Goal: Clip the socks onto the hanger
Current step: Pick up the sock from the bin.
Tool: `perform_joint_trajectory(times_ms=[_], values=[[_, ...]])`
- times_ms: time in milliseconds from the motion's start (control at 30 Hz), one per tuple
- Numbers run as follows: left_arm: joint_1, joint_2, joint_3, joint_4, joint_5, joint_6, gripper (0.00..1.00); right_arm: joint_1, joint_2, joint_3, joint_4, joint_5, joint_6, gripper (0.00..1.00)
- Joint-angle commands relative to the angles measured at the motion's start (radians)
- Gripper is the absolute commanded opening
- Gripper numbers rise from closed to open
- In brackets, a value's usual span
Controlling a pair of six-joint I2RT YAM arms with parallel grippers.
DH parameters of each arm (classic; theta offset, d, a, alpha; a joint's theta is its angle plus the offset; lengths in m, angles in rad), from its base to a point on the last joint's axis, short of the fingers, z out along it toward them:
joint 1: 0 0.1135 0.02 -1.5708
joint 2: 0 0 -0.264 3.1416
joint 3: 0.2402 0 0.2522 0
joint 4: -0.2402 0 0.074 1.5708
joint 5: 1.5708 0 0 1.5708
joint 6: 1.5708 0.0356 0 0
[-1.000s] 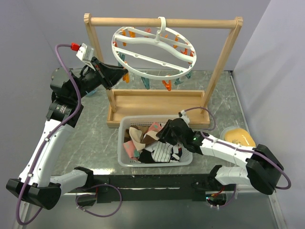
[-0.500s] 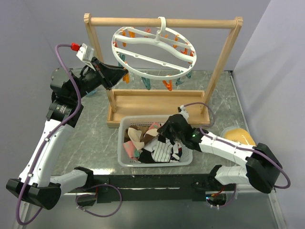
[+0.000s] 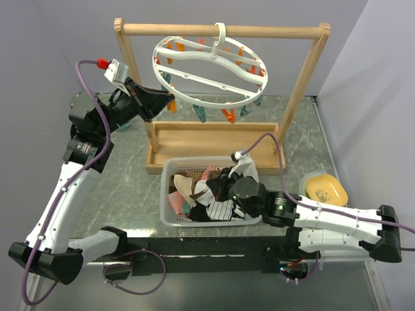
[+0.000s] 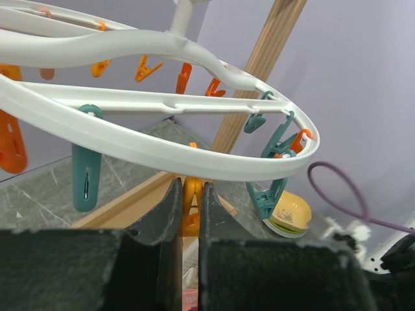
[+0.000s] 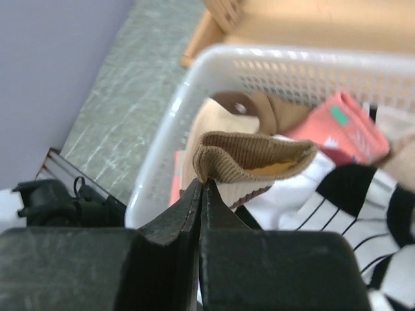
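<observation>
Your left arm rises from its base at the near-left corner, bends at the elbow and points right, toward the left post of the wooden frame (image 3: pixel 279 30). The left gripper (image 4: pixel 190 197) is raised under the near rim of the hanger (image 4: pixel 162 155). Its jaws are narrow, squeezed on an orange peg (image 4: pixel 191 194) that hangs from that rim. The hanger (image 3: pixel 192 57) hangs tilted by its hook from the frame's round top bar, with orange and teal pegs dangling below the ring.

Your right arm is folded sharply at the elbow. From the elbow at the near right, the forearm runs left across the table (image 3: pixel 130 181) to the white basket (image 3: pixel 165 201). The right gripper (image 5: pixel 202 183) reaches in over the pile of socks (image 3: pixel 207 194), which fills the basket in front of the frame's tray. Its jaws are pressed together on a thin pinch of fabric — the corner of the cuff of a brown sock (image 5: pixel 253 155). This sock lies on top of a black-and-white striped sock (image 5: pixel 363 207), with a pink sock (image 5: pixel 343 126) just behind it.

A yellow dish (image 3: pixel 325 188) sits on the table right of the basket — apart from it.
</observation>
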Motion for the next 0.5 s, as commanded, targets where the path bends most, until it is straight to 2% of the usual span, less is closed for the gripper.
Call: perform_joint_trajectory(times_ms=[0,267,333,467], values=[[-0.001,-0.002,0.030,0.011,0.017,-0.013,0.01,0.057,-0.087,0.120,0.014,0.133,-0.261,0.00],[-0.001,0.000,0.036,0.013,0.017,-0.016,0.01,0.094,-0.117,0.382,-0.037,0.074,-0.594,0.00],[-0.001,-0.002,0.038,0.014,0.017,-0.019,0.01,0.094,-0.078,0.463,-0.090,0.026,-0.671,0.00],[-0.001,-0.002,0.038,0.020,0.020,-0.024,0.01,0.100,0.037,0.582,-0.212,0.026,-0.710,0.00]])
